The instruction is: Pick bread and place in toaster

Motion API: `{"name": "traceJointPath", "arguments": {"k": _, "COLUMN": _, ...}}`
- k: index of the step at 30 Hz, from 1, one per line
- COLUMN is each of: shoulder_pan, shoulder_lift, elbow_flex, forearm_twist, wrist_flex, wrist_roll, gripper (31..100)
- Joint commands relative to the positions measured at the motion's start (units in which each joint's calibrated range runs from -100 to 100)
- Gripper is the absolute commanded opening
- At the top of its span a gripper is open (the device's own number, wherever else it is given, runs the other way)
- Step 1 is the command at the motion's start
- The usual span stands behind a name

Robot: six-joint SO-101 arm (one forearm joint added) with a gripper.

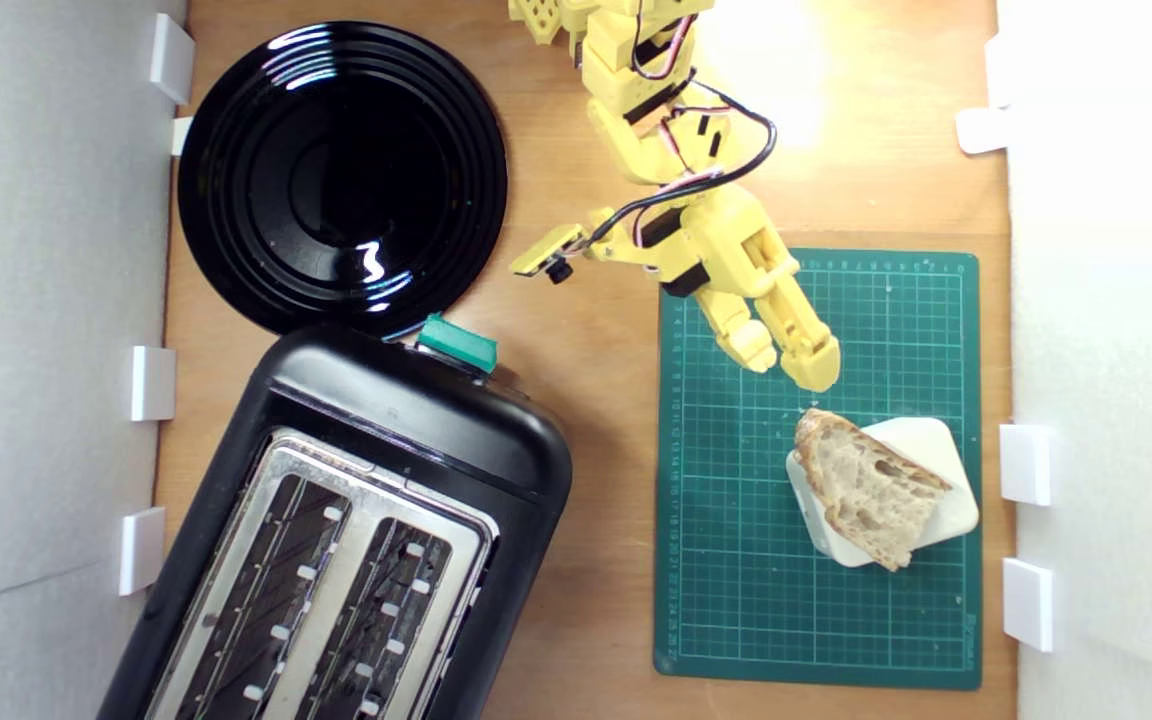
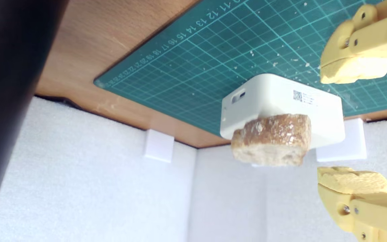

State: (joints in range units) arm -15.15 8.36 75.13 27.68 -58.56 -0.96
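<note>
pale, holey crumb and a brown crust mark the bread [image 1: 868,488], a wedge-shaped slice lying flat on top of a white rounded box [image 1: 941,448] that sits on the green cutting mat [image 1: 736,600], toward the exterior view's right. one end of the slice overhangs the box edge. the yellow pincer [image 1: 788,358] hovers just beside the bread's crust end, not touching it, its jaws spread apart with nothing between them; the wrist view shows the bread [image 2: 271,139] ahead of the open fingertips [image 2: 354,70].

the slice looks light and fairly stiff at the crust but soft and crumbly through the middle; crumbs already dot the mat. a hard squeeze would likely crush or tear it. the overhanging end seems the best place to grip, across the thickness, with gentle pressure.

the toaster [image 1: 356,540] stands well apart on the wooden table [image 1: 596,400], at the exterior view's lower left, both slots empty, beside a black plate [image 1: 341,170].
</note>
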Motion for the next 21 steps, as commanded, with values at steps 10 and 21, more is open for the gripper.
{"name": "traceJointPath", "arguments": {"k": 10, "shoulder_pan": -0.32, "shoulder_lift": 4.54, "elbow_flex": -7.08, "forearm_twist": -0.21, "wrist_flex": -4.41, "wrist_roll": 0.04, "gripper": 86.1}}
{"name": "traceJointPath", "arguments": {"k": 21, "shoulder_pan": -0.56, "shoulder_lift": 8.45, "elbow_flex": -13.98, "forearm_twist": -0.21, "wrist_flex": -4.15, "wrist_roll": 0.36, "gripper": 86.1}}
